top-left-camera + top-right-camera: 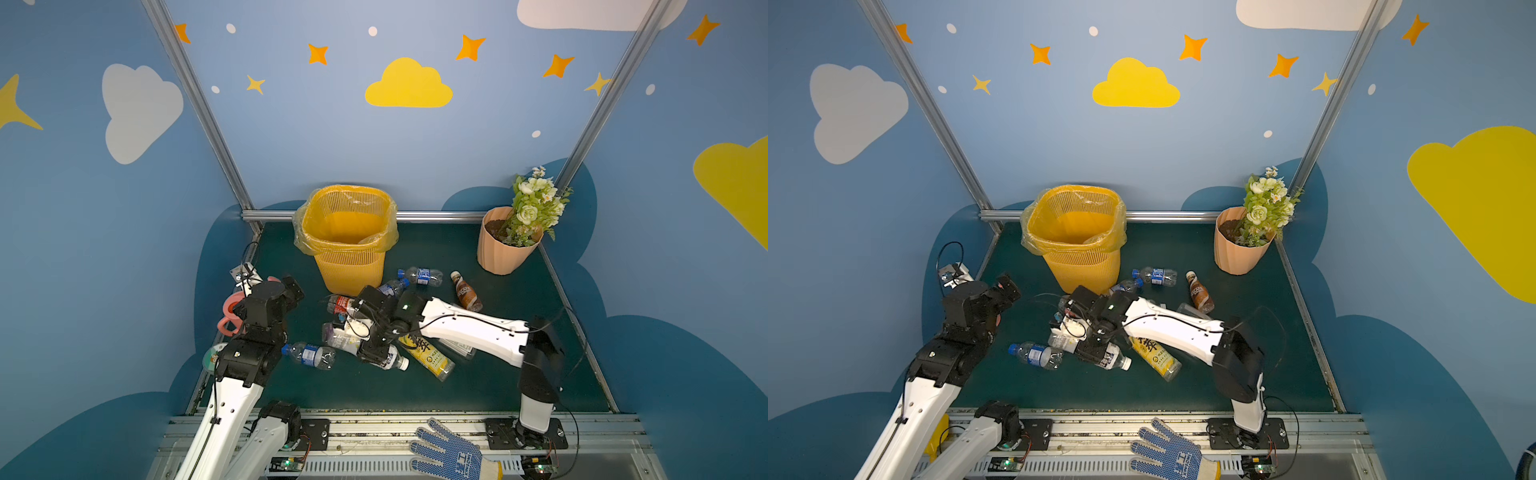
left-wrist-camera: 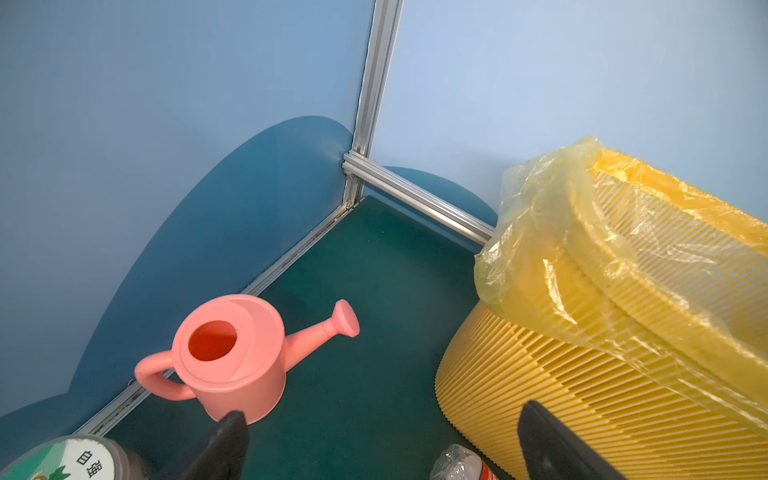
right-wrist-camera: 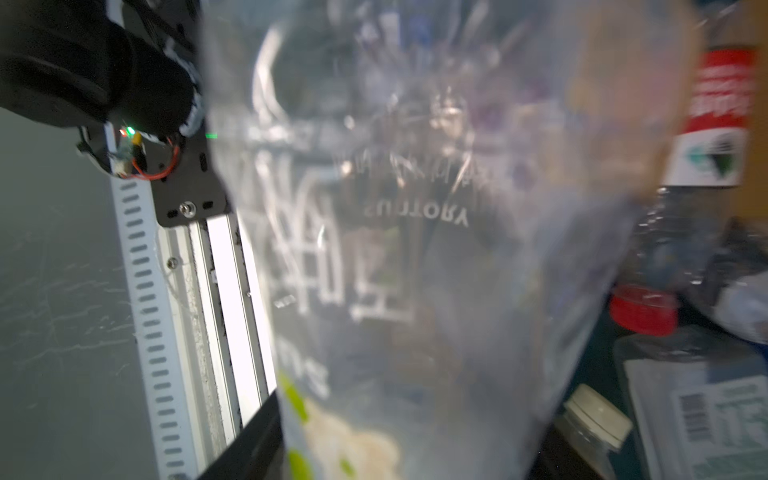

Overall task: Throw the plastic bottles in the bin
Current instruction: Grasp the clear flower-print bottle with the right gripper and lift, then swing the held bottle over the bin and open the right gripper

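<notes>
One bin [image 1: 349, 270]; roughly nine bottles [image 1: 309, 355]; one watering can [image 2: 232, 357]

We are in a robotics lab booth dressed up like a nursery: blue panel walls [image 1: 332, 145] with painted clouds [image 1: 408, 85] and stars [image 1: 318, 54], bare aluminium framing [image 1: 200, 108], a green mat [image 1: 374, 386], a slotted metal rail [image 1: 374, 426] and exposed circuit boards [image 1: 286, 463].
</notes>
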`<action>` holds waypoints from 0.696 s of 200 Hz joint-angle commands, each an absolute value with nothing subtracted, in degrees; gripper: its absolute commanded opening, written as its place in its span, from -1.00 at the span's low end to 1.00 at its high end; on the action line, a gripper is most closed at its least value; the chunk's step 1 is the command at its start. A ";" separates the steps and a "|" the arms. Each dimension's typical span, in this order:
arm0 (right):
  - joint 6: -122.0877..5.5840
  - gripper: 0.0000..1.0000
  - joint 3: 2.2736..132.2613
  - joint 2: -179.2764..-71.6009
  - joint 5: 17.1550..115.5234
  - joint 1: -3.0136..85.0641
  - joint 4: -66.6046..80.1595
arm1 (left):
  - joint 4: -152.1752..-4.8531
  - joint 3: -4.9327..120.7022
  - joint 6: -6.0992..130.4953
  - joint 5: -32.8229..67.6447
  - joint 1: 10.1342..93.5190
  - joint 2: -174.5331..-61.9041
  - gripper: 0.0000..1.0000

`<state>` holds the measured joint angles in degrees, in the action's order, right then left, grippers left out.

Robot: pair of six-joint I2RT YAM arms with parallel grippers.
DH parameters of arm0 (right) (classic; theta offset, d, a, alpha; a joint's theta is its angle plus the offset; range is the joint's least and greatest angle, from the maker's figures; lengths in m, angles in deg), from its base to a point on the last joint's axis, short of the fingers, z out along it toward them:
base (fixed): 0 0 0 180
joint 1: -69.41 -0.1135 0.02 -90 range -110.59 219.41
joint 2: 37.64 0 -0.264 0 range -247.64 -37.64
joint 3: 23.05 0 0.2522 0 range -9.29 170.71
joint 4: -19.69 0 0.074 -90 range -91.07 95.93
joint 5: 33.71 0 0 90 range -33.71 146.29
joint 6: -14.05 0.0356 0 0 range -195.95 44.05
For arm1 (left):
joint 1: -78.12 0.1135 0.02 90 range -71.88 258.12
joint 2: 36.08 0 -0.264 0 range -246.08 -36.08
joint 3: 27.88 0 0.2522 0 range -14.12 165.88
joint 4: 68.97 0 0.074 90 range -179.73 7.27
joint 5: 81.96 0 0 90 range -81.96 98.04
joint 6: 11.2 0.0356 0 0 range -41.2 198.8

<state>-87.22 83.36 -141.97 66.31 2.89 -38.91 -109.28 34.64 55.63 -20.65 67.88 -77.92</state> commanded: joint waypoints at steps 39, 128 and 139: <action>-84.71 0.18 73.64 -122.30 60.01 8.40 -16.29 | -108.49 31.65 54.58 -19.55 68.10 -76.86 1.00; -89.99 0.14 74.44 -109.67 57.43 15.61 14.84 | -110.10 27.63 46.28 -18.04 68.10 -76.74 1.00; -90.10 0.15 74.59 -109.37 58.20 15.87 19.00 | -110.06 27.24 45.68 -18.15 68.09 -76.48 1.00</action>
